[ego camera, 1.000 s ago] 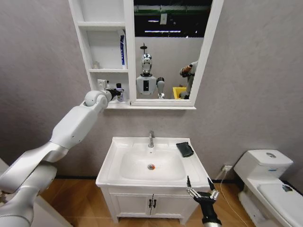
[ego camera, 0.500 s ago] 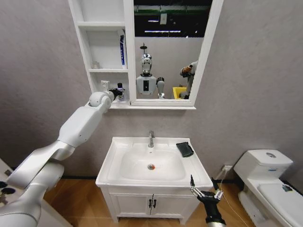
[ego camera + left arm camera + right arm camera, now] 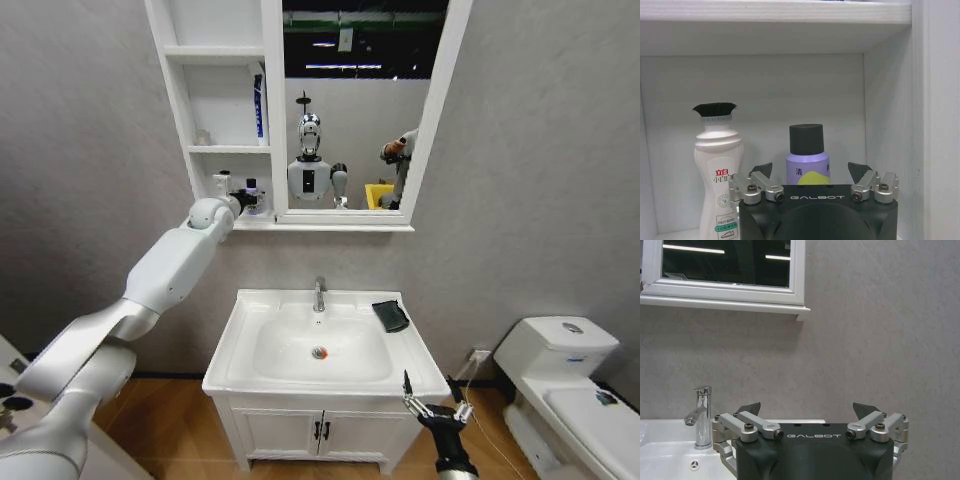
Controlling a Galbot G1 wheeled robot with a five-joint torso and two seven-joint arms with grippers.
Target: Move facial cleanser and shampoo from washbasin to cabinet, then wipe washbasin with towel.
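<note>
In the cabinet's [image 3: 181, 110] lowest niche stand two bottles, the facial cleanser and the shampoo: a white one with a black cap [image 3: 222, 183] [image 3: 717, 175] and a lilac one with a dark cap [image 3: 252, 190] [image 3: 807, 155]. I cannot tell which is which. My left gripper [image 3: 243, 199] [image 3: 810, 171] is open just in front of the lilac bottle and not touching it. A dark folded towel [image 3: 391, 316] lies on the right rim of the washbasin [image 3: 232, 345]. My right gripper [image 3: 432, 402] [image 3: 810, 412] hangs open below the washbasin's front right corner.
A chrome tap [image 3: 319, 294] [image 3: 702, 415] stands at the back of the bowl. The mirror panel [image 3: 350, 100] fills the cabinet's right side. A blue-and-white item [image 3: 259, 105] leans in the middle niche. A white toilet [image 3: 565, 385] stands to the right.
My left arm has swung a little to the right, so the white bottle now shows beside its wrist. The right gripper has moved slightly to the right.
</note>
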